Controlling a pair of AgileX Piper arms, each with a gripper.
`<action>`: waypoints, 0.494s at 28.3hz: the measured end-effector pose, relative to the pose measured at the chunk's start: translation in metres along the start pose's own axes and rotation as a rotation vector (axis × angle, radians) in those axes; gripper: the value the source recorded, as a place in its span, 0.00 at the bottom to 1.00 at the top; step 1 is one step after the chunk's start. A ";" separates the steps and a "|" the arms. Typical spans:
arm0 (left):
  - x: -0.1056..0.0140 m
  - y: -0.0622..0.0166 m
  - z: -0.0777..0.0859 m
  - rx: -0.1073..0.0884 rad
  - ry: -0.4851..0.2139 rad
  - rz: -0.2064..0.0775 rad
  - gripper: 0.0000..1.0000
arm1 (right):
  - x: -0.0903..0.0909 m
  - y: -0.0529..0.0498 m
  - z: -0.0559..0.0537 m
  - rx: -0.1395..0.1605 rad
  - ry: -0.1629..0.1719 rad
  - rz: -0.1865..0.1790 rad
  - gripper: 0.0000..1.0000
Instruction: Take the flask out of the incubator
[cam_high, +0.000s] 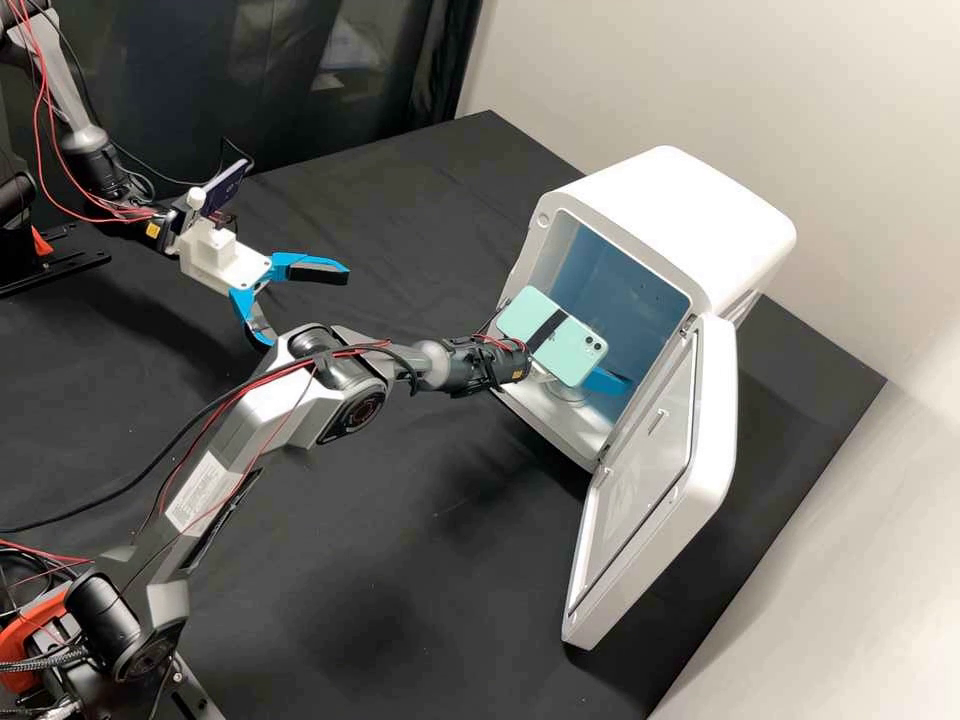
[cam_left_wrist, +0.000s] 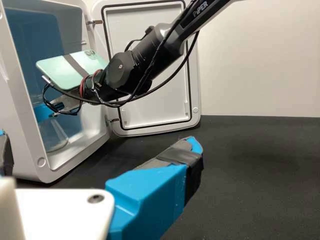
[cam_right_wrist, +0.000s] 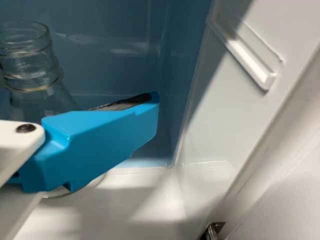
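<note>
Bench (cam_high: 420, 560): a flat black surface that carries the incubator and lies under both arms.
Room: a plain pale wall (cam_high: 800, 100) runs along the bench's far and right sides. A dark curtain (cam_high: 250, 70) hangs behind the bench's back left corner.
Incubator (cam_high: 680, 215): a white box with rounded corners, standing near the right end of the bench. Its chamber has blue walls and a white floor.
Door (cam_high: 655, 480): hinged at the incubator's right edge and swung fully open, with its inner panel facing the arms.
Flask (cam_right_wrist: 27, 60): clear glass with an open mouth and a body that widens below the neck. It stands upright on the chamber floor, inside the incubator, close to the blue rear wall.
Right gripper (cam_high: 590, 385): inside the chamber, just beside the flask. Whether it is spread or closed on the glass cannot be told.
Phone (cam_high: 555, 335): mint green, strapped to the right arm's wrist at the chamber opening.
Left gripper (cam_high: 305, 300): held above the bench well to the left of the incubator, with its blue fingers (cam_left_wrist: 160, 185) spread wide and nothing between them.
</note>
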 end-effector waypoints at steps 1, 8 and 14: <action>0.000 0.0000 0.000 0.000 0.000 0.000 1.00 | 0.000 0.000 0.000 0.004 -0.002 0.000 0.00; 0.000 -0.0010 0.000 -0.001 0.001 -0.004 1.00 | 0.000 0.001 -0.001 0.004 -0.001 -0.002 0.00; 0.000 -0.0010 0.000 -0.001 0.001 -0.004 1.00 | 0.005 0.000 0.000 0.004 0.002 0.003 0.00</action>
